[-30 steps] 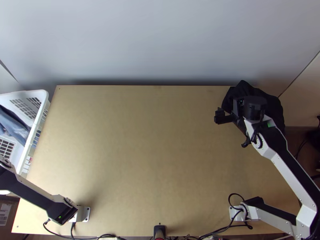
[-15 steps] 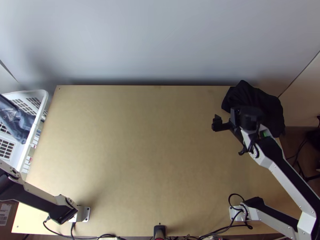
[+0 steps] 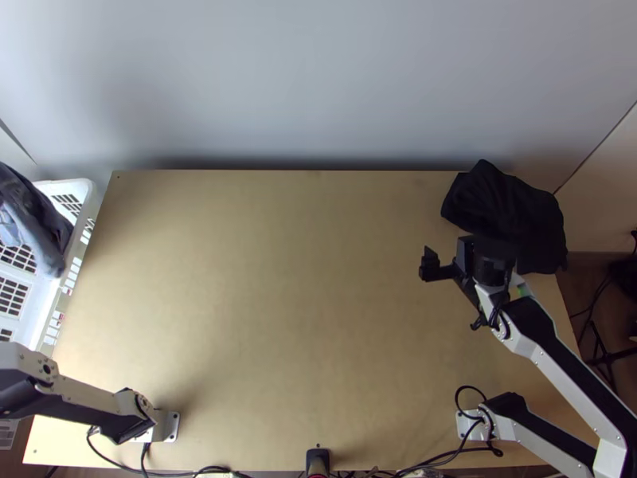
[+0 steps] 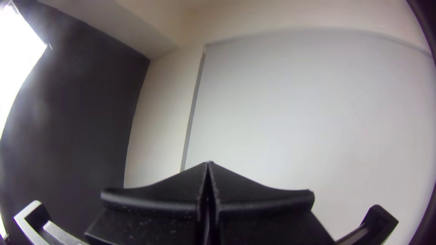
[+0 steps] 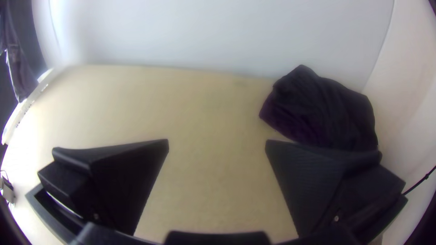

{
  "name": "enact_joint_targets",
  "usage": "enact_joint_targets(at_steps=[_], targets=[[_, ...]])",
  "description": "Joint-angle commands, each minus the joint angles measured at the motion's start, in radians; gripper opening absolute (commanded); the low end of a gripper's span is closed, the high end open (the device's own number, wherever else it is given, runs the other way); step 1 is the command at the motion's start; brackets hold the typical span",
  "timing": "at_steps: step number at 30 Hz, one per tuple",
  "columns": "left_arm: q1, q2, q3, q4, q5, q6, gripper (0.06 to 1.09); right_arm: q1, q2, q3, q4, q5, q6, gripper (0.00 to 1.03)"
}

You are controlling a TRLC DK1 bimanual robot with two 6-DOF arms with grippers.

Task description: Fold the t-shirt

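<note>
Looks to have shirt (image 3: pixel 36 219) dangling over basket (image 3: pixel 56 295), probably pinched narrow in left end effector (image 4: pixel 209 164) for clearance. Got right end effector (image 5: pixel 217 141) wide over the counter (image 3: pixel 279 303), guessing ready to help spread.

Silver-grey left arm (image 3: pixel 87 393) and right arm (image 3: pixel 561 384), black panels and joints, small screws (image 3: pixel 46 369) in the links, green patch (image 3: pixel 522 291), looped black cables (image 3: pixel 468 387), broad black fingers (image 5: pixel 122 181)

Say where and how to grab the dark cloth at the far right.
Probably best: pinch the dark cloth by its edge toward the middle of the table, right gripper coming from there; that edge borders bare wood, the rest is bunched.
</note>
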Motion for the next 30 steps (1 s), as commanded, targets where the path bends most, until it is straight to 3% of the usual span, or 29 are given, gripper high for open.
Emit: enact_joint_targets(at_steps=[1, 9, 14, 21, 30], targets=[[-0.102, -0.069, 0.003, 0.120, -0.092, 0.008, 0.09, 0.014, -0.029, -0.076, 0.049, 0.000, 0.019, 0.99], [-0.228, -0.112, -0.005, 0.094, -0.115, 0.022, 0.09, 0.023, -0.032, -0.093, 0.067, 0.000, 0.053, 0.99], [-0.407, -0.136, -0.074, 0.076, -0.169, 0.145, 0.09, 0.023, -0.043, -0.114, 0.075, 0.000, 0.064, 0.99], [-0.574, -0.127, -0.094, 0.042, -0.222, 0.185, 0.09, 0.023, -0.093, -0.145, 0.084, 0.000, 0.087, 0.99], [-0.944, -0.090, -0.107, 0.074, -0.362, 0.354, 0.09, 0.020, -0.167, -0.176, 0.084, 0.000, 0.102, 0.99]])
